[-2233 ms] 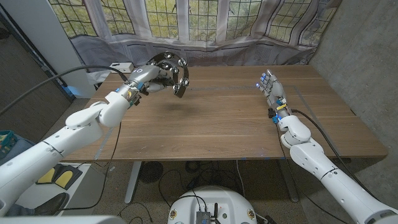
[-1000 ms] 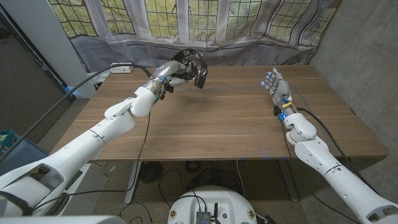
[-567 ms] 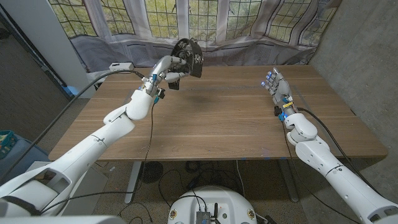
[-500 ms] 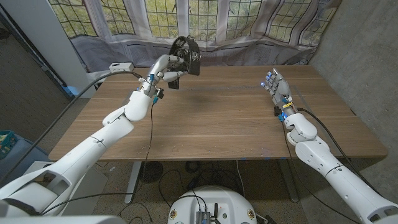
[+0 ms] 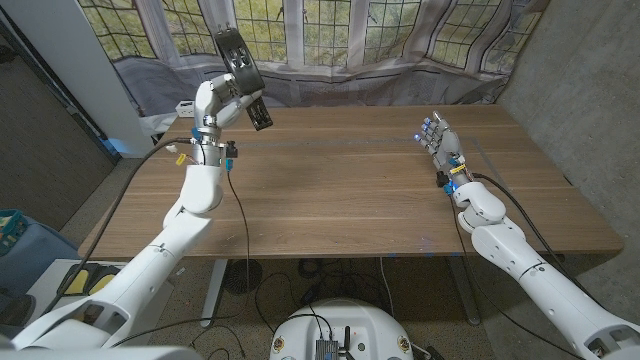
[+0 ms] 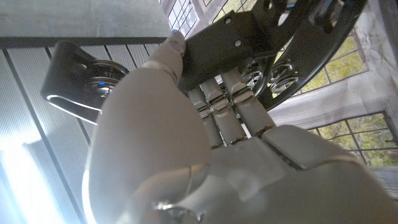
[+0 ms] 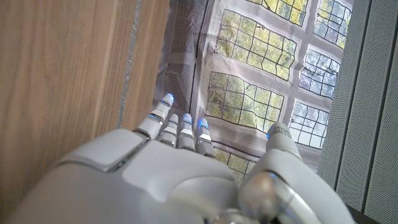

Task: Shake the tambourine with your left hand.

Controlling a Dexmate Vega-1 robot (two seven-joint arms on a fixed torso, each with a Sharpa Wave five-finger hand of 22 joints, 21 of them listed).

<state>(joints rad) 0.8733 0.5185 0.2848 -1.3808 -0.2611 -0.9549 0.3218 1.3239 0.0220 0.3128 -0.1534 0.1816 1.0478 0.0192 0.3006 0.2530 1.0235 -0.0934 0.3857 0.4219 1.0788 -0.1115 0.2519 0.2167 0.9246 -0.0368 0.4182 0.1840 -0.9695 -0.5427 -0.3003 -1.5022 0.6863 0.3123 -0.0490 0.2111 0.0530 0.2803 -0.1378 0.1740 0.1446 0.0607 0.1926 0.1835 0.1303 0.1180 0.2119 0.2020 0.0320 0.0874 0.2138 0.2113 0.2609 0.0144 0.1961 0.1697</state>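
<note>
Though partly hidden by fingers [image 6: 217,102], tambourine [image 5: 243,76] gripped in raised L hand [image 5: 222,97]; R hand [image 5: 437,141] fingers spread.

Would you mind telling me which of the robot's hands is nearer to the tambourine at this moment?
The left. The left hand grips the tambourine, raised above the table's far left corner. The right hand stands open near the table's right side, well apart from it.

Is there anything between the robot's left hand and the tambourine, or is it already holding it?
Nothing stands between them: the left hand already grips the tambourine, raised well above the wooden table. In the left wrist view its fingers wrap the dark frame. The right hand waits apart, over the table's far side.
</note>
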